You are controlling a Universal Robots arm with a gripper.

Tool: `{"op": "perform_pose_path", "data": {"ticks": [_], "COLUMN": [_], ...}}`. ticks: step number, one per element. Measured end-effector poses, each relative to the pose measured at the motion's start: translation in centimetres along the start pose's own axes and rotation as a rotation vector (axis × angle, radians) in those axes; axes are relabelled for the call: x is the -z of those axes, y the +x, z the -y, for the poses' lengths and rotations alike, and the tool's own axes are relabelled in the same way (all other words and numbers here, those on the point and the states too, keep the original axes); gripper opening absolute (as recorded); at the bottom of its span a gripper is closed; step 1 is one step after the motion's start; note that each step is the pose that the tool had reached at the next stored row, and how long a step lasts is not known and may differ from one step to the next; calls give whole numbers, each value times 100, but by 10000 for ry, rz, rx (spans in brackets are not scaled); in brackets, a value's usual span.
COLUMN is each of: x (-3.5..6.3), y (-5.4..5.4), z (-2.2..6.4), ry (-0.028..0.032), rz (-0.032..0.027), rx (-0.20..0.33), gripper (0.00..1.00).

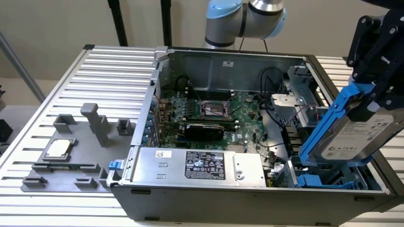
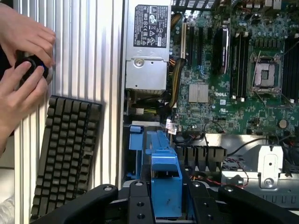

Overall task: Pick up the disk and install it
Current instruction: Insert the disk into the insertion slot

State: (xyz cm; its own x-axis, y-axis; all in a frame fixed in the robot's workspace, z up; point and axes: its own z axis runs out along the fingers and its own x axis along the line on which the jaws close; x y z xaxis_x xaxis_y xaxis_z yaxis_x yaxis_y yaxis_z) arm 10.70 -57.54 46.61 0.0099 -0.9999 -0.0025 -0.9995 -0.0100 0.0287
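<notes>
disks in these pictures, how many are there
1. The disk is held tilted in the gripper over the open computer case, at the exterior view's right, above a blue bracket in the case. Others may be hidden inside the case.

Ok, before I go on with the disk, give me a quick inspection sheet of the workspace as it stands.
Surface: ribbed metal table, carrying an open computer case.
Job's things: the disk, tilted, held over the case at the exterior view's right; not seated.
Clutter: grey fixture with a processor chip on the table; keyboard beside the case.
Grippers: gripper shut on the disk.
Cables: wire bundle beside the power supply inside the case.
Surroundings: a person's hands holding a small black object near the keyboard.
</notes>
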Motion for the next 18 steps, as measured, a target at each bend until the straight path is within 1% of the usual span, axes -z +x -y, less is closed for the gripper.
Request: {"op": "perform_pose_path", "data": {"ticks": [4, 6, 18], "x": [-60, -81, -159], "y": [0, 0, 0], "z": [1, 2, 4], "ry": [0, -6, -51], "rz": [-58, -73, -76], "rx": [-1, -3, -3], "gripper": [0, 0, 0]}}
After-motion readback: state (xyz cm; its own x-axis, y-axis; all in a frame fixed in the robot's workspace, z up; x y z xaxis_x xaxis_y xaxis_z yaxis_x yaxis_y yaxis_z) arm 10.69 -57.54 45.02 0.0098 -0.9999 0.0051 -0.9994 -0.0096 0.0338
